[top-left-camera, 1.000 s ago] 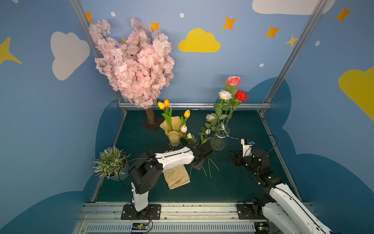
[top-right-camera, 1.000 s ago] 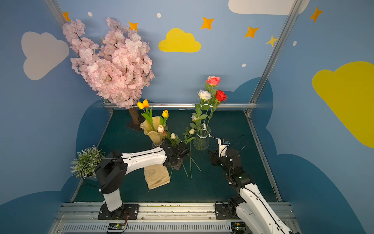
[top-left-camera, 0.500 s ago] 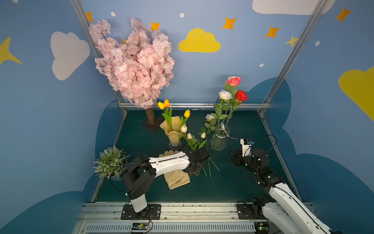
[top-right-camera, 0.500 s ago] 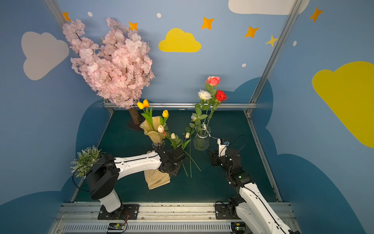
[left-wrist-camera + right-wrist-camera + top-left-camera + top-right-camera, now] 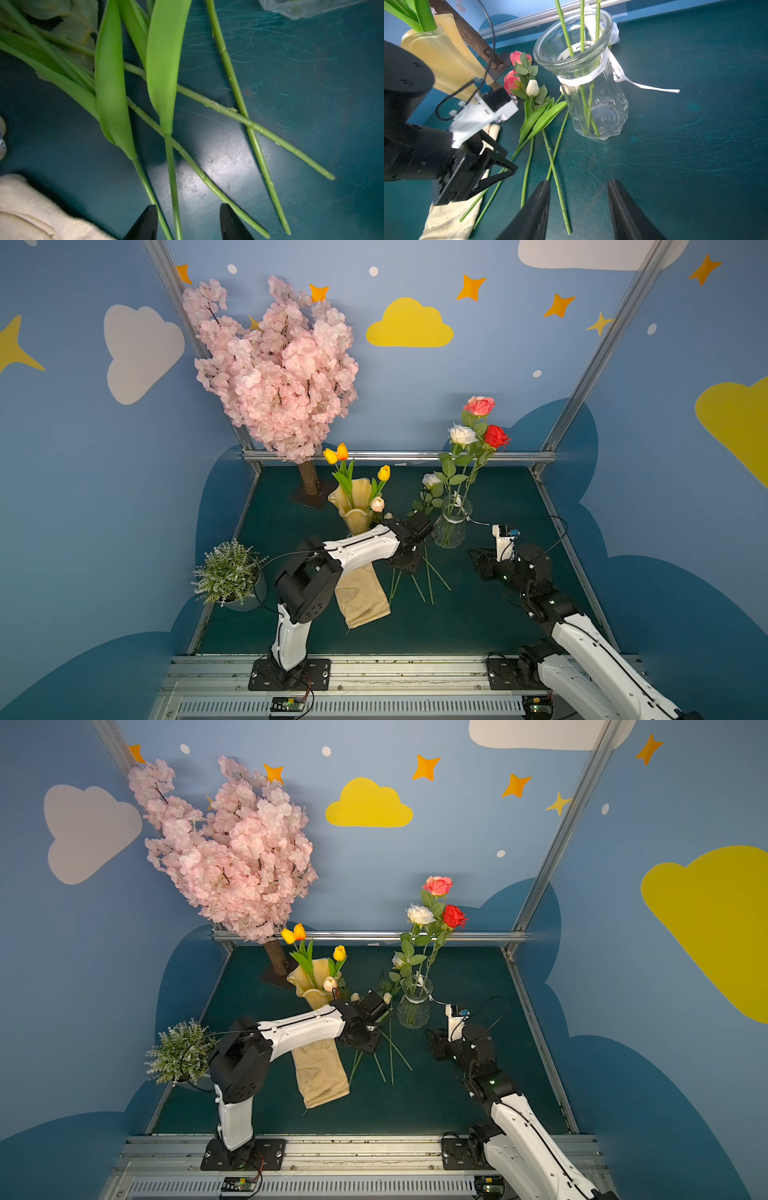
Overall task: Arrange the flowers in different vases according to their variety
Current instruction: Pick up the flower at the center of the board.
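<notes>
While left claw (image 5: 188,205) gapes over stems (image 5: 173,187) | glove (image 5: 361,597) beside | glass vase (image 5: 451,531) near

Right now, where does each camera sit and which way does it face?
Top views: high in front, looking down at the mat; left arm, right arm show.
Left wrist: close over loose stems; open left hand shows.
Right wrist: low, facing glass vase; open right hand, left arm show.
Shared: all see the stems.

Tulips (image 5: 330,456) in amber vase (image 5: 360,493); roses (image 5: 462,434) in glass vase (image 5: 451,531); loose flowers (image 5: 548,118) lying between.
</notes>
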`<move>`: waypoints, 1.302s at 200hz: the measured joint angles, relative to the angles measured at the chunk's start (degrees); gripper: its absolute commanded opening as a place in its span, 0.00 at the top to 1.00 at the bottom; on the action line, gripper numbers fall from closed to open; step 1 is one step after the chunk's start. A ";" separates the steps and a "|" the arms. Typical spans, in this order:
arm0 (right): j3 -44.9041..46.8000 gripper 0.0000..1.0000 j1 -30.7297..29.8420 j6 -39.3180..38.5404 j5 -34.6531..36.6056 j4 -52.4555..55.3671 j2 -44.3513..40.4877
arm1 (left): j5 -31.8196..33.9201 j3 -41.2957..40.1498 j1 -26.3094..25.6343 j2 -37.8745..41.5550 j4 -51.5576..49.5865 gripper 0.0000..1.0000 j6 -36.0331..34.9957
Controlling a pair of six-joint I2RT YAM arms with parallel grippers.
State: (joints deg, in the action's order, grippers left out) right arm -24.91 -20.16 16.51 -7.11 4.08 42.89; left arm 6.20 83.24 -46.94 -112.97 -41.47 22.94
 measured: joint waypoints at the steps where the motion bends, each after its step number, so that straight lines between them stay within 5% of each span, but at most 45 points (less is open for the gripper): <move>1: 0.00 0.50 0.00 0.00 0.00 0.00 0.00 | 0.00 0.07 0.00 -0.11 -0.02 0.49 -0.07; 108: 0.00 0.50 0.00 0.00 -0.52 -0.02 0.57 | 1.11 8.90 1.64 -7.41 -3.32 0.79 -3.91; 145: 0.00 0.50 0.00 0.02 -0.68 -0.02 0.57 | 1.09 8.90 1.79 -7.85 -3.65 0.97 -4.26; 174: 0.00 0.50 0.00 0.02 -0.70 -0.02 0.57 | 1.29 8.61 1.66 -7.43 -3.67 0.97 -4.33; 260: 0.00 0.51 0.00 0.04 -1.14 -0.02 0.63 | 6.75 0.94 -1.99 16.63 -4.37 0.97 -1.90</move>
State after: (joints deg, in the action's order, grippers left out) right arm -24.91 -20.16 16.56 -8.25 4.05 43.53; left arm 12.95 84.18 -48.93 -96.33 -45.84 21.04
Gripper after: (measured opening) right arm 0.494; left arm 0.050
